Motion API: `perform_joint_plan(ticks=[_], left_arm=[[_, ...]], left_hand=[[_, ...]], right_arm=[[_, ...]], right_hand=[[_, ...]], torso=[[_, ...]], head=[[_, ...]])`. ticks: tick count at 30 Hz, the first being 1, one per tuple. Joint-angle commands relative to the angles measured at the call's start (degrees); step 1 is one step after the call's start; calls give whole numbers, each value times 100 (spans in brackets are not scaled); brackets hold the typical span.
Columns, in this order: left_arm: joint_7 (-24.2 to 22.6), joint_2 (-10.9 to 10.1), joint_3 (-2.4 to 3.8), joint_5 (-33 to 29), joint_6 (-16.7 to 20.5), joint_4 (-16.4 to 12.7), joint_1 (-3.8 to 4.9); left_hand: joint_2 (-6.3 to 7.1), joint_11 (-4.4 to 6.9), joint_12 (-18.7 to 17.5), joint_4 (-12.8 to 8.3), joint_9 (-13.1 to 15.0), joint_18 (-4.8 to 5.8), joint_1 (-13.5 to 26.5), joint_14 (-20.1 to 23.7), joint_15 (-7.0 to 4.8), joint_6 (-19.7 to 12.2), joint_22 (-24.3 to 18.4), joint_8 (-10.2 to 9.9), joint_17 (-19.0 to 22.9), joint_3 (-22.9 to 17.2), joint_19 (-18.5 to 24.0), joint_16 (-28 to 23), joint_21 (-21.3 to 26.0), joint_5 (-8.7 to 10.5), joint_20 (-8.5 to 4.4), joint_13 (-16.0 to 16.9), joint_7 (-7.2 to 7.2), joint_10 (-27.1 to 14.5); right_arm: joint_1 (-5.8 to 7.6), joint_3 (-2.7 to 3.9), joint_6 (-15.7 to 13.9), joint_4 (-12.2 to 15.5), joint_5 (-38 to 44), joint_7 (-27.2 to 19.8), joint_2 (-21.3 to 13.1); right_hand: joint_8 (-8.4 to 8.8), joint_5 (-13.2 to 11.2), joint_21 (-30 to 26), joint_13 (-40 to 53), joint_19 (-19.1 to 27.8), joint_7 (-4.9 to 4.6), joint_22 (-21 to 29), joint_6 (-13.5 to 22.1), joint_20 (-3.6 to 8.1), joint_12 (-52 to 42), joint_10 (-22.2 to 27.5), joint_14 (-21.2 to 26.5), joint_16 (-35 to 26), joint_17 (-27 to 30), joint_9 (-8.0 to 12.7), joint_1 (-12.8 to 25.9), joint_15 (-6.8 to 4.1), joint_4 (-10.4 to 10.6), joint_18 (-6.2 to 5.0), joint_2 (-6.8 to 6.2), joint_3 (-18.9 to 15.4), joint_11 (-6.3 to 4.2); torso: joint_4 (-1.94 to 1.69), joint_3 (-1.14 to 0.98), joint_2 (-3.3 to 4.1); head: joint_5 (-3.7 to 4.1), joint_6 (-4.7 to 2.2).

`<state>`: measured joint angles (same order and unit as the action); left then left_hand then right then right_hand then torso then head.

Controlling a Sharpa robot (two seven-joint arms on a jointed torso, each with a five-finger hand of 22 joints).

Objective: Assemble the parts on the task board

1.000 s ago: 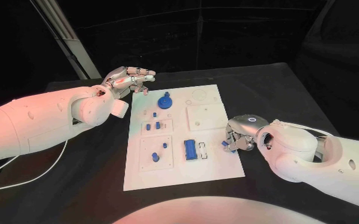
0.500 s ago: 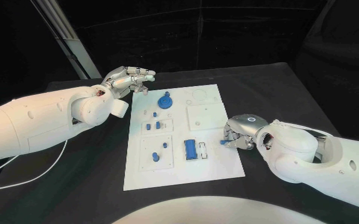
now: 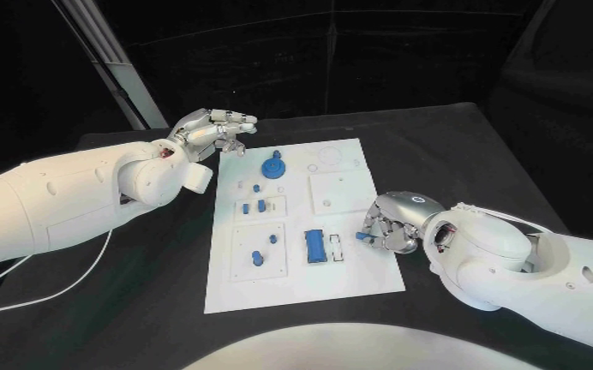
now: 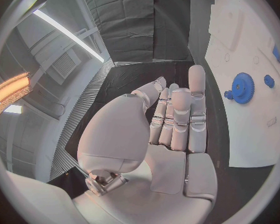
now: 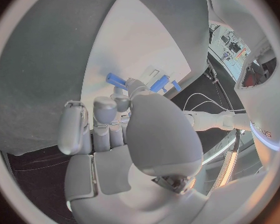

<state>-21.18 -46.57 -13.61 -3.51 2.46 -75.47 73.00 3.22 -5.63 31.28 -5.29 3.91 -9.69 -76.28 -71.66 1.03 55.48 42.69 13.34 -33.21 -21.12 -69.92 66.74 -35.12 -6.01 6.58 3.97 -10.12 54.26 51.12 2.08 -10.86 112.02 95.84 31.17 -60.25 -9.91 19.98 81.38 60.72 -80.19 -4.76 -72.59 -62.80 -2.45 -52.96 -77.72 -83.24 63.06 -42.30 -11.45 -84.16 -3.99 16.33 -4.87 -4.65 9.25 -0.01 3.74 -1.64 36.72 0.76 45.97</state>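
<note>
We judge the small blue plastic peg [image 3: 363,235] light, stiff and slick; our right robot hand [image 3: 393,224] pinches it by its end near the right edge of the white task board [image 3: 358,280]. Our left robot hand [image 3: 212,133] hangs empty with its fingers loosely apart.

The head camera looks steeply down from above the white board [image 3: 302,224]. Each wrist camera sits close behind its own hand, facing out along the fingers: past the left hand [image 4: 171,129] and past the right hand [image 5: 124,129]. All three share the board.
</note>
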Motion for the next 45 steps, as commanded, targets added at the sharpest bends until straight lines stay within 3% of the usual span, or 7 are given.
perform_joint_plan(ticks=[1,7,12,20,34,45], left_arm=[[-21,-4,4,-19,-64,-13,6],[-20,-6,4,-19,-64,-17,6],[-19,-5,4,-19,-65,-18,6],[-7,2,4,-19,-71,-25,6],[9,1,4,-18,-74,-37,7],[16,3,4,-18,-78,-37,7]], left_hand=[[-16,-27,16,-9,-6,-80,-36,48,-7,-33,-8,26,7,-38,38,-18,19,-31,2,-9,-7,-27],[-16,-27,16,-9,-6,-80,-36,48,-7,-33,-8,26,7,-38,38,-18,19,-31,2,-9,-7,-27],[-16,-27,16,-9,-6,-80,-36,48,-7,-33,-8,26,7,-38,38,-18,19,-31,2,-9,-7,-27],[-16,-27,16,-9,-6,-80,-36,48,-7,-33,-8,26,7,-38,38,-18,19,-31,2,-9,-7,-27],[-16,-27,16,-9,-6,-80,-36,48,-7,-33,-8,26,7,-38,38,-18,19,-31,2,-9,-7,-27],[-16,-27,16,-9,-6,-80,-36,48,-7,-33,-8,26,7,-38,38,-18,19,-31,2,-9,-7,-27]], right_arm=[[6,1,-438,39,-294,-28,9],[6,1,-642,49,-602,-17,56],[6,1,-749,14,-982,11,145],[7,0,-464,-120,-1550,127,308],[8,-1,-332,-300,-1704,270,531],[7,-1,-428,-314,-1686,280,659]], right_hand=[[49,41,42,19,-52,5,-24,-65,16,-40,-58,-41,31,-22,-4,87,-12,0,111,-45,91,-19],[69,115,63,52,-73,18,-63,-123,22,-74,-94,-51,63,-67,-10,224,-20,-4,119,-132,218,-26],[77,322,72,84,-80,31,-80,-186,28,-107,-129,-57,88,-100,-27,404,-25,-7,122,-198,256,-34],[36,660,81,129,-84,86,-97,-343,47,-148,-185,-60,114,-130,-97,814,-51,3,123,-192,154,-72],[-21,715,101,136,-105,143,-138,-450,73,-149,-223,-61,126,-148,-170,911,-84,-33,131,-143,110,-116],[-46,710,104,170,-108,163,-144,-489,86,-189,-249,-63,131,-156,-204,948,-96,-38,132,-136,86,-130]], torso=[[-1,4,3],[-4,4,2],[-6,6,2],[-7,11,4],[-5,4,-2],[5,-4,5]], head=[[-2,14],[-8,29],[-12,40],[-22,58],[-50,56],[-69,54]])
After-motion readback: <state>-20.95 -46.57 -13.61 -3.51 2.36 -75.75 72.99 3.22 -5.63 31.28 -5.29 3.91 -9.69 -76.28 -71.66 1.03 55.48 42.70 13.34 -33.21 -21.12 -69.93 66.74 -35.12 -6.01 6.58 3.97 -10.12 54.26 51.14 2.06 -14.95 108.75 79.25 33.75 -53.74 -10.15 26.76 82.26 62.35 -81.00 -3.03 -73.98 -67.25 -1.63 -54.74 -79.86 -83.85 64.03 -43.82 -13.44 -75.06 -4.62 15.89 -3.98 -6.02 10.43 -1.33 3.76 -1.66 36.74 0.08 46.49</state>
